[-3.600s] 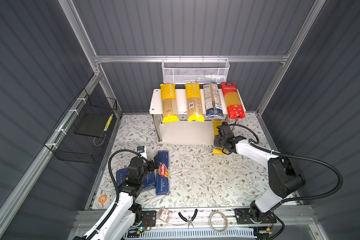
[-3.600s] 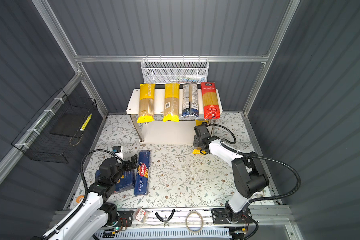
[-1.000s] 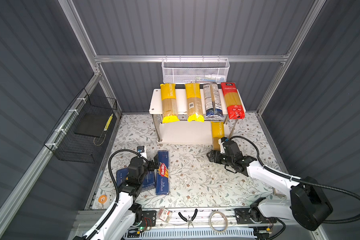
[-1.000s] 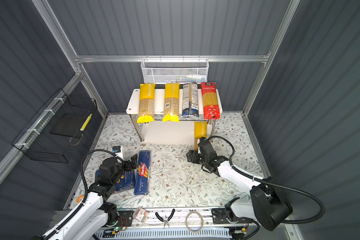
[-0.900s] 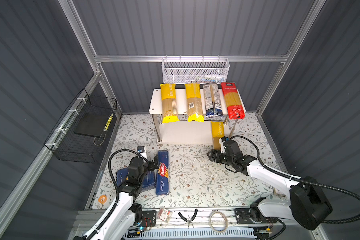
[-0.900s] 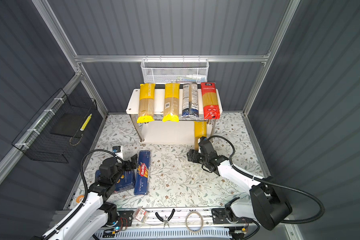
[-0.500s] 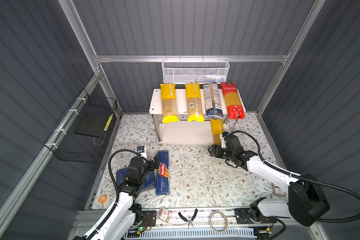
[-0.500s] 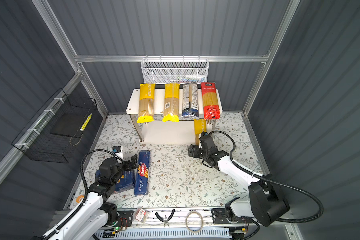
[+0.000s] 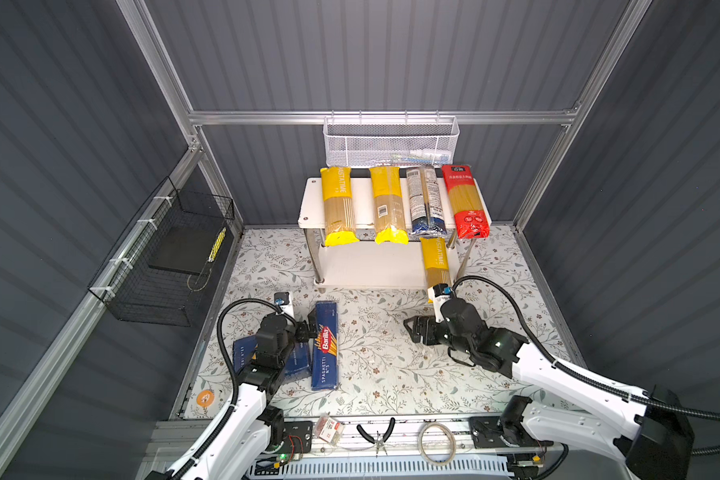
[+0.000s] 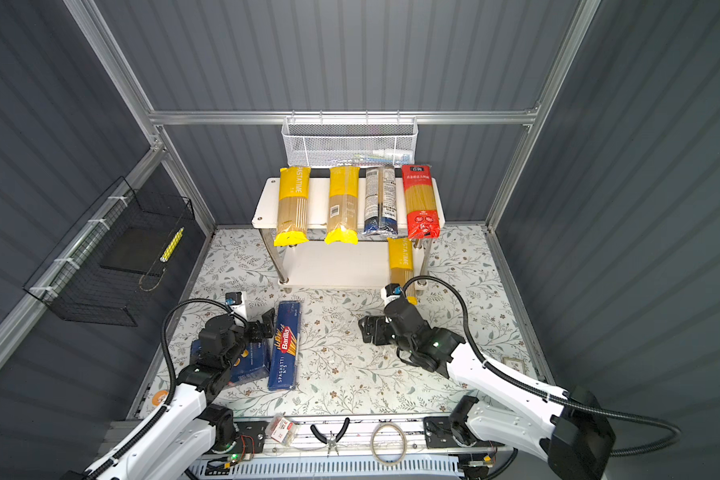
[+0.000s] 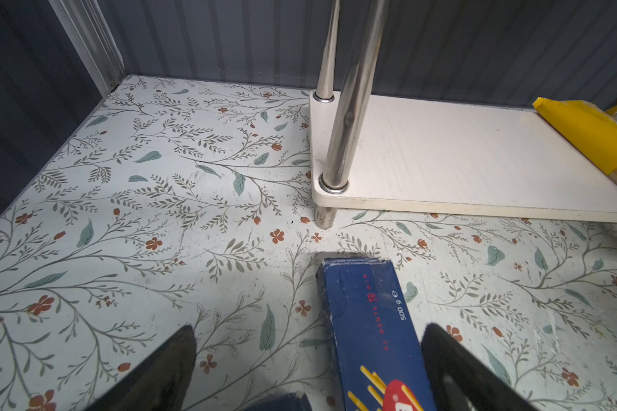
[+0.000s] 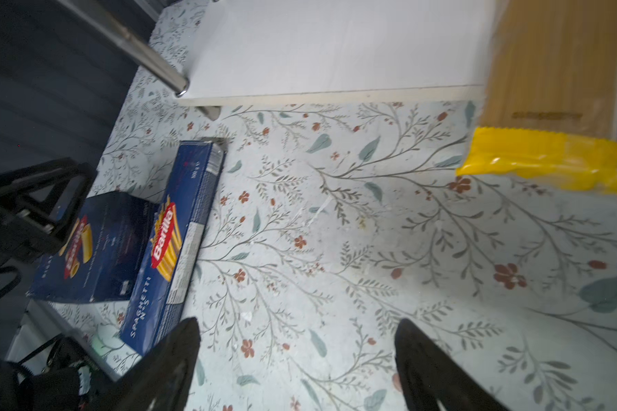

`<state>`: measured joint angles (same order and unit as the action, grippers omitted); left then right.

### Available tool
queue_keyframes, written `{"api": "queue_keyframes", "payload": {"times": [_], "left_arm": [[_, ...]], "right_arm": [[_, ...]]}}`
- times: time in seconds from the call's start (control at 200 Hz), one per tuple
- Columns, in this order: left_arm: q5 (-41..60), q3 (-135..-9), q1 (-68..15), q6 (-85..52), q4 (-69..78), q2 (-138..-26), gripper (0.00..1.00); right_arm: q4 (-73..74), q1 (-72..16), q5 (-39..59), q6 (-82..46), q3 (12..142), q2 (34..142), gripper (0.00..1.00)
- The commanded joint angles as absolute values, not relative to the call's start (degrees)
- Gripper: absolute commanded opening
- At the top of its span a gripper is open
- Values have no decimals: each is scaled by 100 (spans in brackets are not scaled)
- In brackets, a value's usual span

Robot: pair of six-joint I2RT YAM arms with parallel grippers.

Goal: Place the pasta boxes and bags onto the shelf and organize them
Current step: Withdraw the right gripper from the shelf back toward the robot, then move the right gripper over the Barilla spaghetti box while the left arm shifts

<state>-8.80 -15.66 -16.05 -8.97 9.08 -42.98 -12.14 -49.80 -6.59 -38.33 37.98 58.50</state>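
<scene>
Several pasta bags lie side by side on the white shelf's (image 9: 312, 199) top: two yellow (image 9: 337, 203), one blue (image 9: 422, 199), one red (image 9: 464, 201). Another yellow bag (image 9: 435, 262) lies on the lower board, its end overhanging the front edge (image 12: 549, 167). On the floor sit a long blue spaghetti box (image 9: 325, 349) and a shorter blue pasta box (image 9: 296, 361) beside it. My left gripper (image 9: 308, 328) hovers open just left of the long box. Mid-floor, my right gripper (image 9: 412, 330) is open and empty, turned towards the boxes (image 12: 296, 356).
A white mesh basket (image 9: 391, 143) hangs on the back wall above the shelf. A black wire basket (image 9: 163, 266) hangs on the left wall. Chrome shelf legs (image 11: 342, 124) stand at the shelf's corners. Pliers (image 9: 377, 434) and a cable coil (image 9: 435, 442) lie on the front rail.
My right gripper has let go of the yellow bag on the lower board, drawn back from the shelf and swung left over the floor. The left arm has not moved.
</scene>
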Motion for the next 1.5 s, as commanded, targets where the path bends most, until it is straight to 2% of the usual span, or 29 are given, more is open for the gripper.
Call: {"api": "queue_keyframes", "payload": {"times": [0.0,0.16,0.29,0.415,0.535,0.7,0.905,1.06,1.246,1.496], "left_arm": [[-903,-1690,-1605,-822,951,-4224,99],[-893,-1683,-1607,-826,954,-4221,99],[-600,-1727,-1608,-856,915,-4279,99],[75,-1659,-1608,-1043,1088,-4182,99],[286,-1888,-1606,-1417,563,-4155,99],[305,-1653,-1600,-1837,345,-3669,99],[-224,-1545,-1591,-1703,124,-3407,99],[-217,-1634,-1420,-1654,327,-3817,99],[824,-1840,-581,-1733,968,-4717,99],[628,-2550,-563,-1492,1349,-5865,99]], "right_arm": [[-1597,-5446,-1466,-4284,3506,5694,88],[-1491,-5734,-1509,-4538,3066,5645,89],[-1305,-6027,-1420,-4585,3189,5970,88],[-1446,-6208,-1402,-4459,3600,6715,89],[-1441,-6287,-1332,-4374,4022,7370,90],[-1067,-6481,-1051,-4246,4702,8342,93],[-711,-6656,-609,-4356,5689,9464,94],[-789,-6737,-451,-4523,6537,10300,96],[-905,-6785,-557,-4631,7231,10905,98],[-1343,-6782,-757,-4496,7821,11452,99]]}}
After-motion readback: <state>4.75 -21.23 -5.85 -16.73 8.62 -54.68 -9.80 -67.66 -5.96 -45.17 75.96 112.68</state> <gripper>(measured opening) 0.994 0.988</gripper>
